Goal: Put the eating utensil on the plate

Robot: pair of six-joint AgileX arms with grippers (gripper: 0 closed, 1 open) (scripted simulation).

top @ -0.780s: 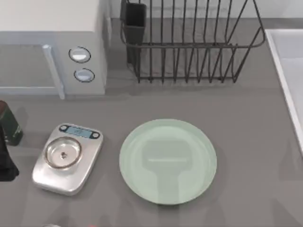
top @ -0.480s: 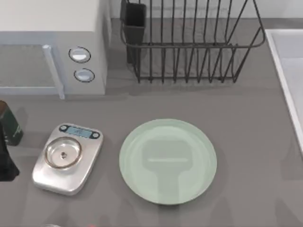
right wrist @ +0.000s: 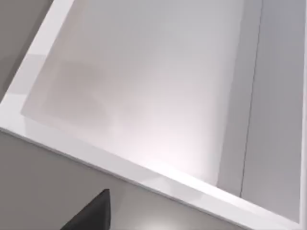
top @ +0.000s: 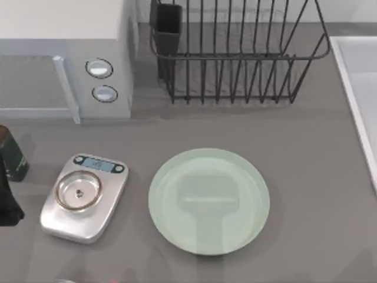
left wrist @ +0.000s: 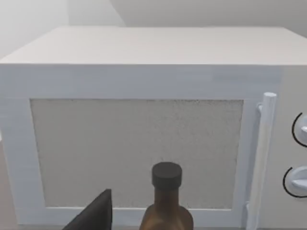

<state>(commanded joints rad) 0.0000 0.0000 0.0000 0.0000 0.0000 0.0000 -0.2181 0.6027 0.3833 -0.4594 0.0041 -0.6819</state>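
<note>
The pale mint-green plate (top: 209, 200) lies flat at the middle of the table with nothing on it. At the table's front edge on the left, a white sliver and a pink speck of the eating utensil (top: 65, 281) just show; the rest is cut off. My left arm (top: 7, 203) is a dark shape at the far left edge, beside the scale. A dark part of my left gripper (left wrist: 93, 215) shows in the left wrist view, facing the microwave. A dark part of my right gripper (right wrist: 91, 213) hangs over the grey table by a white basin.
A silver kitchen scale (top: 83, 197) stands left of the plate. A brown bottle (left wrist: 167, 203) with a black cap (top: 10, 154) stands in front of the white microwave (top: 65, 59). A black wire dish rack (top: 235, 53) is at the back, a white basin (right wrist: 158, 86) at the right.
</note>
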